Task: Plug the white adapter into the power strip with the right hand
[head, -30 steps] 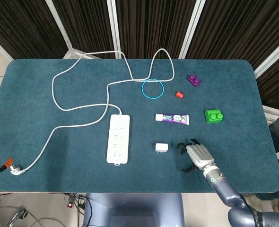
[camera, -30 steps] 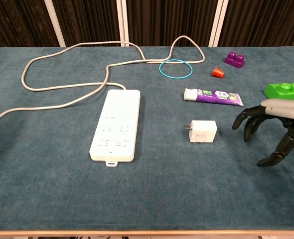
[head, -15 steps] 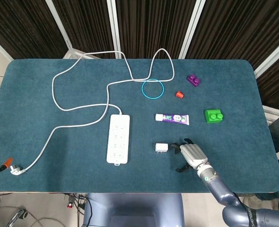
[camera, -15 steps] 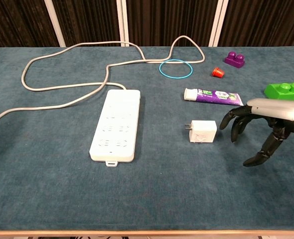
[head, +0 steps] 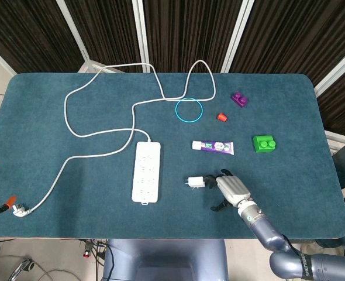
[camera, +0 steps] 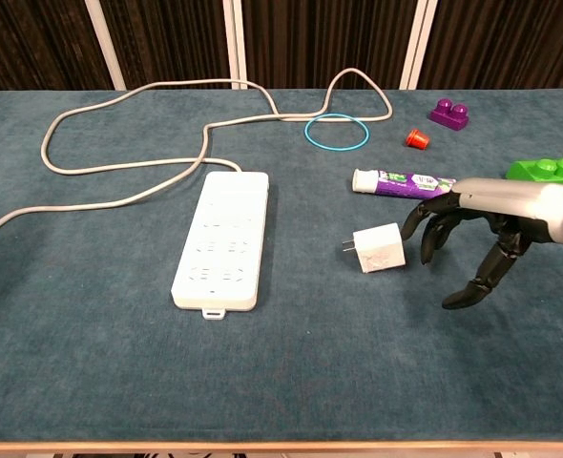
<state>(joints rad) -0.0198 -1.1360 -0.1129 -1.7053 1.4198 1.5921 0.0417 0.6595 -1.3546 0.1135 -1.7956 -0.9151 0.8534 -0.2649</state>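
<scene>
The white adapter lies tilted on the blue table, its prongs pointing left toward the white power strip. My right hand is just right of the adapter, low over the cloth. Its fingers are spread and curled downward, with the fingertips at the adapter's right edge, touching it or nearly so. The thumb hangs apart and nothing is held. A hand-width gap of cloth separates adapter and strip. My left hand is at the far left edge, near the power plug.
A toothpaste tube lies just behind the hand. Further back are a green block, a purple block, a red cap and a blue ring. The strip's cable loops across the left half.
My right hand has moved left to the adapter. The adapter has shifted slightly left and turned, its prongs now angled toward the strip.
</scene>
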